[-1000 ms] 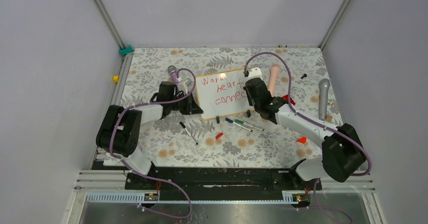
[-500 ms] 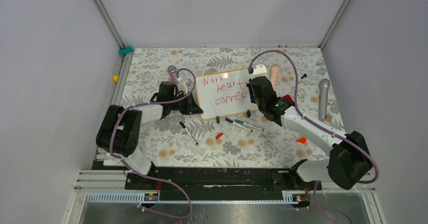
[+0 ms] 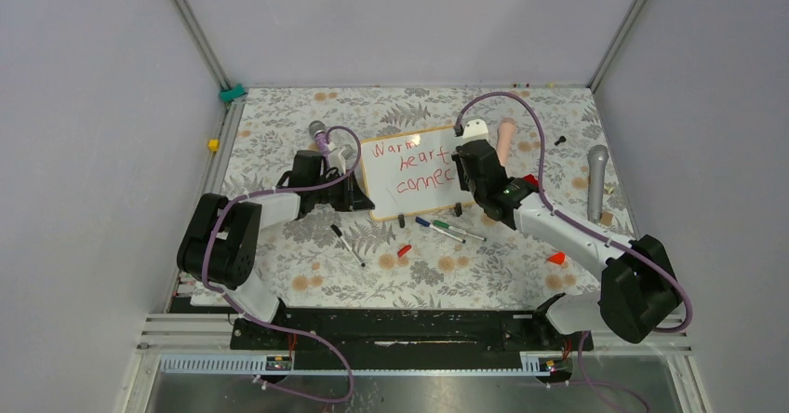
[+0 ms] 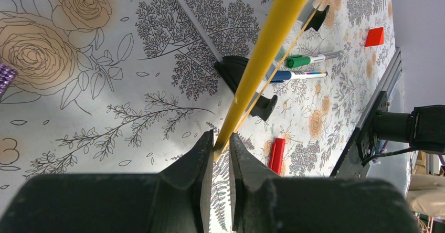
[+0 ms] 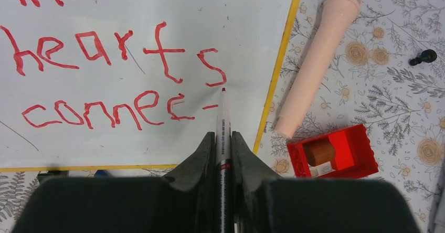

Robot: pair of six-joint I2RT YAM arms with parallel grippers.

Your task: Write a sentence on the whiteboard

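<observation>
The whiteboard (image 3: 437,153) stands tilted at mid-table on black clip feet (image 4: 233,67). My left gripper (image 3: 354,188) is shut on its yellow-wood left edge (image 4: 273,39), the frame pinched between the fingertips of this gripper (image 4: 220,144). The sentence (image 5: 105,49) in red reads "hearts", then "connec" with a short dash after it; "Warm" (image 3: 392,145) sits above. Over the board's right side, my right gripper (image 3: 465,176) is shut on a red marker (image 5: 223,123). Its tip (image 5: 223,89) points at the board just below the "s" and above the dash.
A pink microphone (image 5: 315,60) and a red block holding a wooden peg (image 5: 336,151) lie just right of the board. Blue and green markers (image 3: 447,229), a black pen (image 3: 349,244) and a red cap (image 3: 404,250) lie in front of it. A grey microphone (image 3: 596,180) lies far right.
My right gripper with the marker has barely moved over the board's right side. The left arm and the board have not moved.
</observation>
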